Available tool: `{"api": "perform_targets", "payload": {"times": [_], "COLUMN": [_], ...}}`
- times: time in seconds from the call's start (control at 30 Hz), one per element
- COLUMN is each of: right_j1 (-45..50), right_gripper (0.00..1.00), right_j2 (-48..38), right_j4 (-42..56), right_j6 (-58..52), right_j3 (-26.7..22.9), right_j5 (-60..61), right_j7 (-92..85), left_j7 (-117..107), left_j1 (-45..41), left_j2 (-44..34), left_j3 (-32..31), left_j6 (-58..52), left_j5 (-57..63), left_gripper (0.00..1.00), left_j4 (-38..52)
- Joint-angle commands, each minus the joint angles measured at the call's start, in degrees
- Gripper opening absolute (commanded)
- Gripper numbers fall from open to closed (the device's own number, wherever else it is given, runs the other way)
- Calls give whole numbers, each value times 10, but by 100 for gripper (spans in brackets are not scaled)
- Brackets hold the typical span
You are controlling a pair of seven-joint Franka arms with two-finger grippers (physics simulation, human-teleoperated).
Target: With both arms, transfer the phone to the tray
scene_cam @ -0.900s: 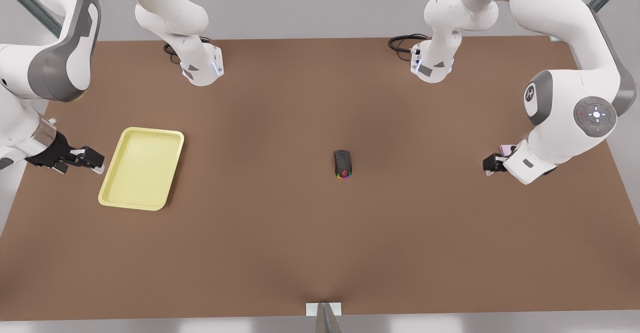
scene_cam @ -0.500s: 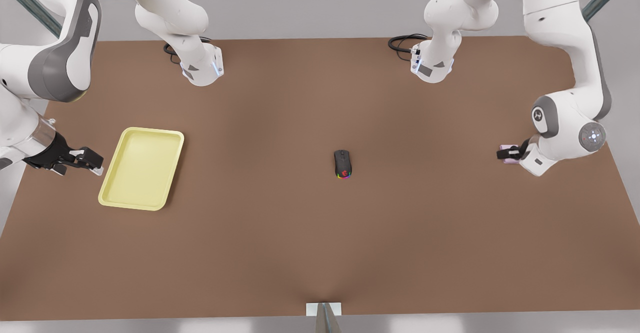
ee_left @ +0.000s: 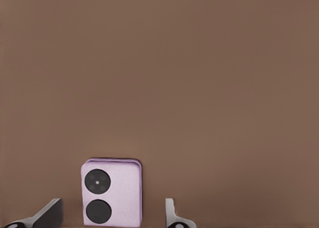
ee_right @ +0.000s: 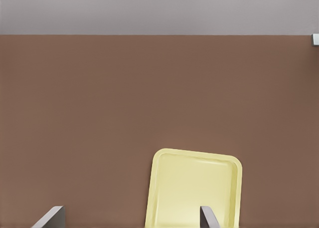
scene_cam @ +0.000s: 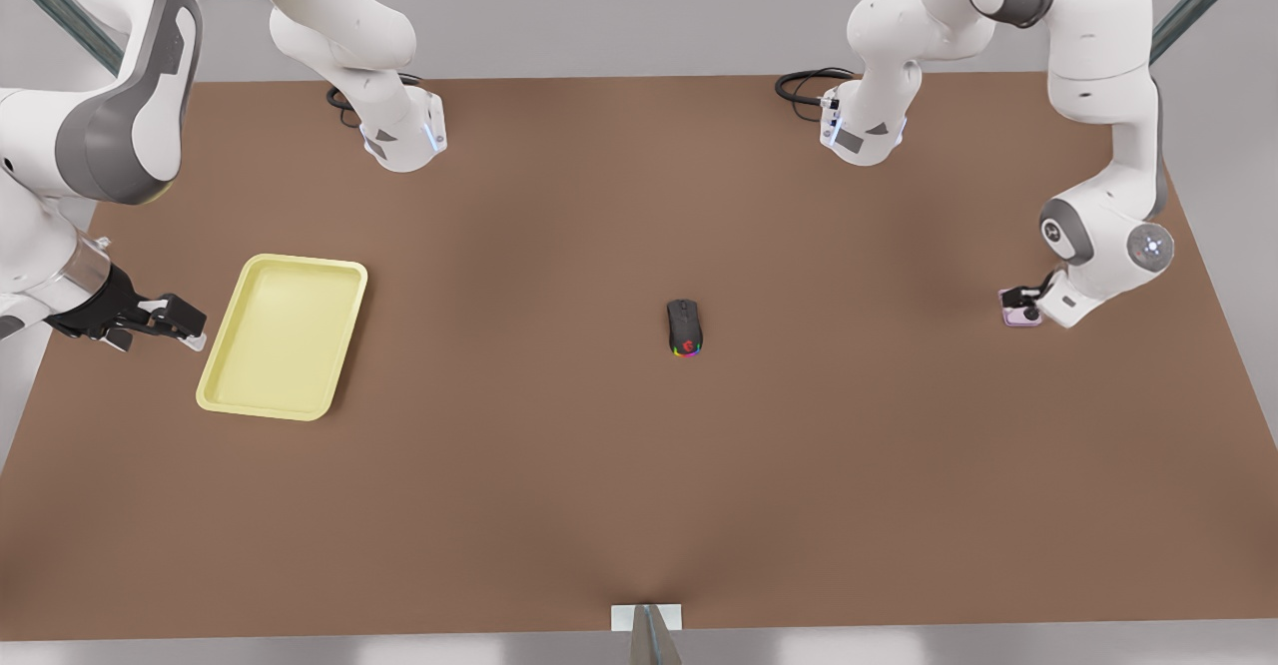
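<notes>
The pale pink-lilac phone (scene_cam: 1019, 317) lies flat on the brown table near the front view's right edge, its two black lenses facing up. My left gripper (scene_cam: 1022, 298) hangs just over it, open. In the left wrist view the phone (ee_left: 111, 192) sits between the two fingertips (ee_left: 49, 216), apart from both. The pale yellow tray (scene_cam: 284, 334) rests on the table at the front view's left. Beside its left rim my right gripper (scene_cam: 186, 330) waits, open. The right wrist view looks past the spread fingertips (ee_right: 207, 216) at the tray (ee_right: 194, 188).
A black computer mouse (scene_cam: 684, 327) with rainbow lights lies at the table's (scene_cam: 639, 485) middle, between phone and tray. Both arm bases (scene_cam: 403, 136) and a black cable coil (scene_cam: 805, 84) stand along the far edge.
The left arm has swung toward the front view's right and down, bringing its gripper from beside the phone to directly over it. The right arm has stayed put.
</notes>
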Motion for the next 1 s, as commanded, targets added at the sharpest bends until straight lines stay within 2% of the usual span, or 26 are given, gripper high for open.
{"api": "perform_targets", "payload": {"times": [0.0, 0.43, 0.87, 0.9, 0.97], "right_j1": [1, 1, 1, 1, 1], "right_gripper": [100, 100, 100, 100, 100], "right_j2": [-1, -1, -1, -1, -1], "right_j4": [0, 0, 0, 0, 0], "right_j6": [-1, -1, -1, -1, -1], "right_j3": [0, 0, 0, 0, 0], "right_j5": [1, 1, 1, 1, 1], "right_j7": [-2, -2, -2, -2, -2], "left_j7": [193, 192, 193, 193, 192], "left_j1": [12, 23, 24, 24, 24], "left_j2": [5, 56, 92, 92, 93], "left_j3": [0, -5, -6, -6, -6], "left_j6": [48, 59, 65, 64, 65], "left_j5": [0, -110, -113, -113, -113], "left_gripper": [100, 100, 100, 99, 90], "left_j4": [-2, -2, 1, 1, 1]}}
